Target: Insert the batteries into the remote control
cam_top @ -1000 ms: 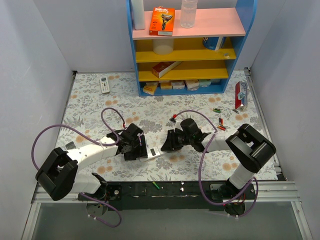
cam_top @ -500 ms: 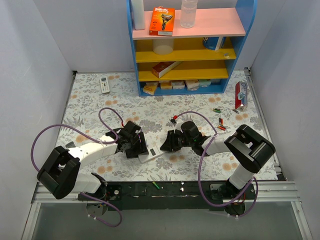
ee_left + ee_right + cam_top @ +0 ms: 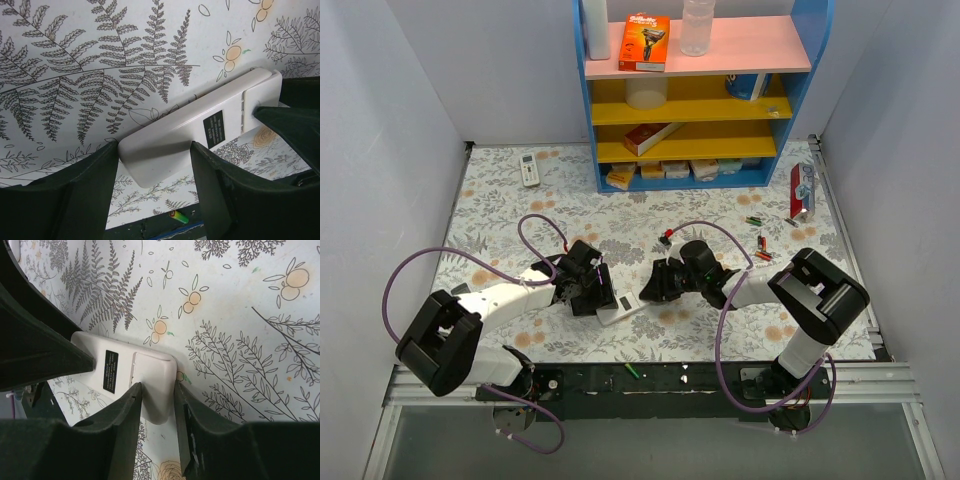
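"Gillette" on orange box (image 3: 645, 42)

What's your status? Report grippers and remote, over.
Left gripper and right gripper shut on remote control, opposite ends. White back up, cover closed. Batteries loose, far right. Nothing in the way.

Lab test booth: grey panels (image 3: 380, 120), prop shelf (image 3: 740, 48)

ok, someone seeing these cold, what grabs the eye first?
Both arms meet mid-table: the left gripper and the right gripper each pinch an end of the remote control, which lies white back up, showing a black label. The batteries lie scattered far off near the table's right edge. One green cell rests on the black rail at the near edge.
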Available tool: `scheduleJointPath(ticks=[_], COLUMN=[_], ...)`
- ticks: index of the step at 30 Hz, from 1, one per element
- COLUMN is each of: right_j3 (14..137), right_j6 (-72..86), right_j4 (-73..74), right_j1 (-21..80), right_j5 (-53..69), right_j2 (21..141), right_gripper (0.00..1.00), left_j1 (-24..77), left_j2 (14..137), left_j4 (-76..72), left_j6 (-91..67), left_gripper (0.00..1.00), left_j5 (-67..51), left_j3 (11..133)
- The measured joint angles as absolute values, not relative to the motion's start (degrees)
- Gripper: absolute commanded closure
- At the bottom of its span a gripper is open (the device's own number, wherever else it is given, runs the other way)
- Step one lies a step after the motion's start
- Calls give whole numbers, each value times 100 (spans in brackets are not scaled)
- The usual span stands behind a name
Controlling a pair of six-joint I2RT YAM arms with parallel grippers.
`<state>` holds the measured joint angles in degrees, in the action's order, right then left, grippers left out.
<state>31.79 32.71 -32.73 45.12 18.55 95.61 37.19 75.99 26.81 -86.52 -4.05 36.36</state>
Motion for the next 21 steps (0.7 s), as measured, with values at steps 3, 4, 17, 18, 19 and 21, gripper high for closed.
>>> scheduleJointPath(ticks=[3,4,17,18,19,21], right_j3=[3286,3332,4027,4112,4163,4278], right_j6=[3256,3245,2915,2871,2840,2773], right_j4=[-3046,-2939,-1149,-974,-864,-611], right_j1=[4515,4519,4550,4550,4550,4550], right_j5=[1855,1835,1201,1140,1096,1017], right_j2=[9539,9526,9238,9238,9238,9238], right_gripper=[56,55,49,49,50,51], left_j1=[3719,3719,3717,3717,3717,3717], left_j2=[7618,7618,7666,7666,7666,7669], left_j4=[2696,2694,2648,2646,2646,2646], left_j6=[-8630,-8626,-8562,-8556,-8547,-8532], left_gripper=[41,42,45,45,45,45], left_j5=[-408,-408,-403,-403,-403,-405], left_j3=[3649,3649,3662,3662,3662,3662])
